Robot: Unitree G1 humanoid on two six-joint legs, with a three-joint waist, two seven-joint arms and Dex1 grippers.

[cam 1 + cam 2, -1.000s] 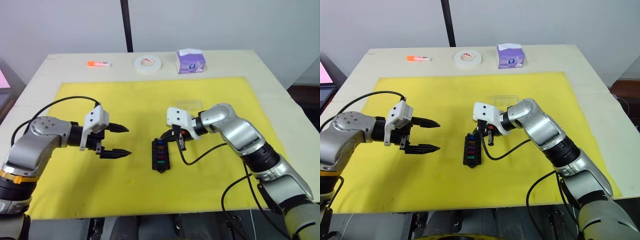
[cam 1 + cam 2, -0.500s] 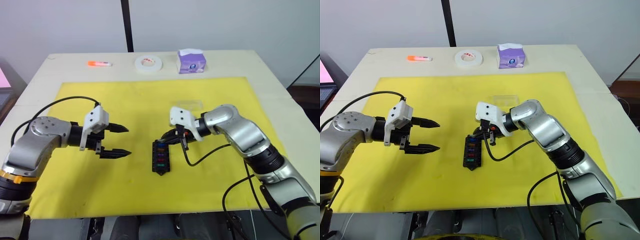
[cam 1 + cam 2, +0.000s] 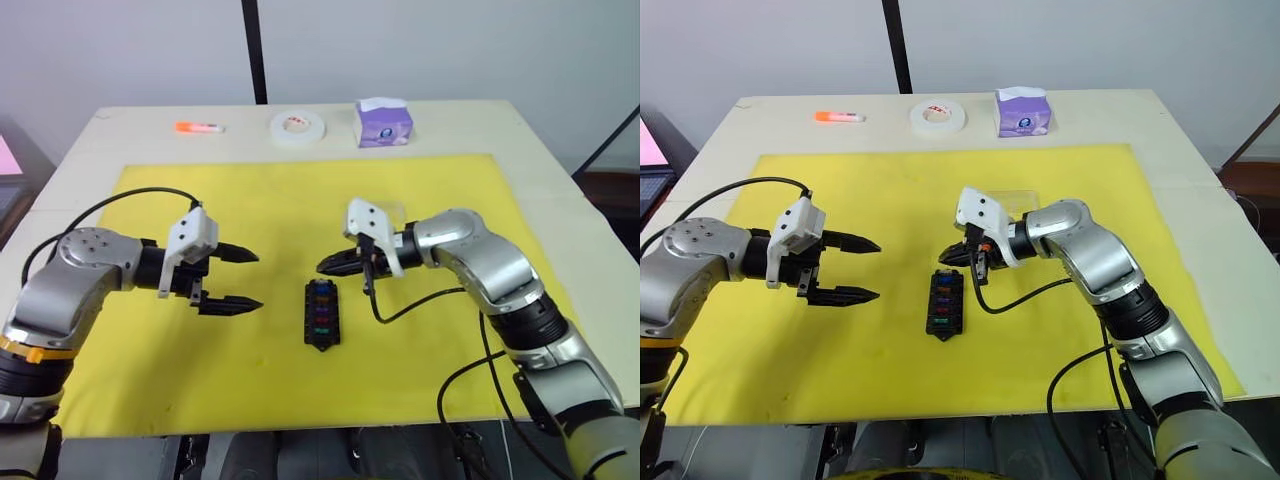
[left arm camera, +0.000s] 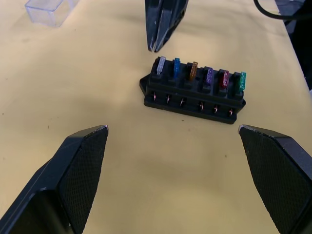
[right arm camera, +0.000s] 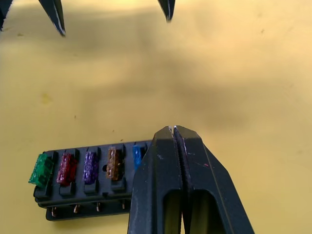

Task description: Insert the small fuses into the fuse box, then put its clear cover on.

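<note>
Fuses [image 4: 199, 77] stand six in a row in my fuse box [image 3: 321, 313] on the yellow mat [image 3: 150, 360]; my right gripper [image 5: 176, 132] hangs pinched empty above it, left gripper [image 3: 245, 281] spread wide; next I should reach the clear cover [image 4: 49, 9] beyond and grasp its edges squarely.

Right gripper [image 3: 325, 267], fingers pressed together and empty, has lifted off the fuse box [image 3: 321, 313] and now hangs just beyond its far end.
</note>
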